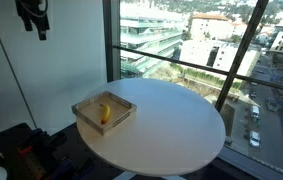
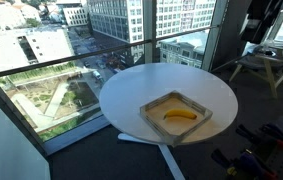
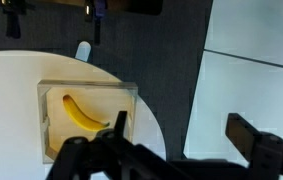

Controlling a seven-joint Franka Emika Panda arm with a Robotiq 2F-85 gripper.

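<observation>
- In an exterior view, the gripper point(image 1: 38, 30) hung high up, jaws spread wide and empty. The tray point(image 1: 84, 106) sat far below it on the round table point(image 1: 171, 130), holding one banana point(image 1: 105, 113).
- In an exterior view, the tray point(image 2: 153, 120) held only the banana point(image 2: 179, 116), lying flat on its floor. The gripper was hard to make out there.
- In the wrist view, the banana point(image 3: 81, 114) lay below the open fingers point(image 3: 121, 125) and off to one side. Reaching it well would likely call for centring over the fruit, spanning its narrow width and clearing the tray walls.
</observation>
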